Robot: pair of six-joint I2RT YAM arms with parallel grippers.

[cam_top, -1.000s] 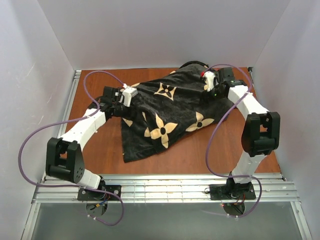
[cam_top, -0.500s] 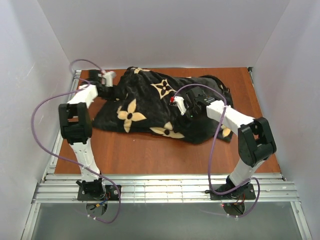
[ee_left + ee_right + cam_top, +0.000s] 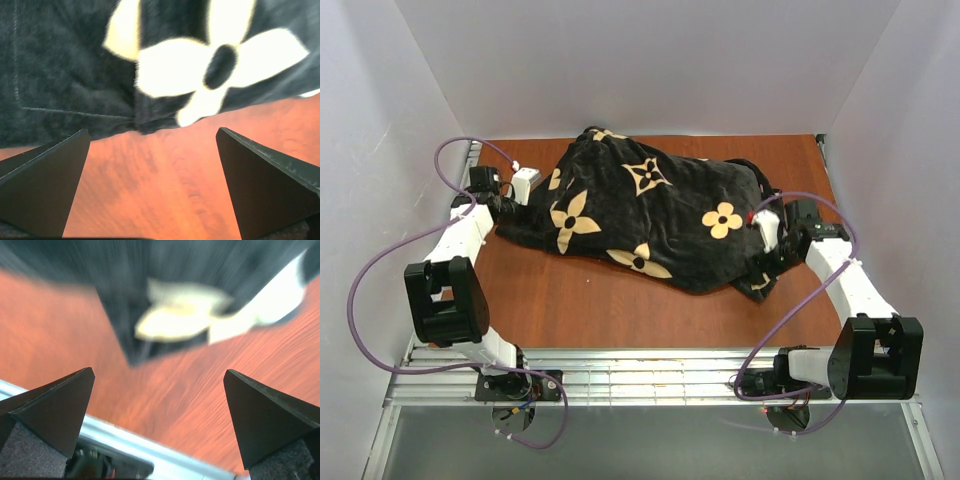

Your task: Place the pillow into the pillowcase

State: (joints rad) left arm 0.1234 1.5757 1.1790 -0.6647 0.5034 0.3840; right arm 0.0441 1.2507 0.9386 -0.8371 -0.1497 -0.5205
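The black pillowcase (image 3: 650, 215) with tan flowers lies plump across the middle of the table, running from back left to front right. The pillow is hidden; the bulging case suggests it is inside. My left gripper (image 3: 532, 190) is open at the case's left end; in the left wrist view (image 3: 152, 131) bare table lies between its fingers, with the case's hem (image 3: 75, 112) just ahead. My right gripper (image 3: 766, 260) is open at the case's right end; in the right wrist view (image 3: 159, 371) a case corner (image 3: 132, 347) hangs just ahead and nothing is between the fingers.
The red-brown table (image 3: 620, 320) is walled in by white panels at the left, back and right. A metal rail (image 3: 650, 375) with both arm bases runs along the near edge and shows in the right wrist view (image 3: 150, 450). Purple cables loop beside each arm.
The right gripper has moved off the middle of the pillowcase to its right end. The left gripper has dropped to the case's left edge. The case's right end is about where it was.
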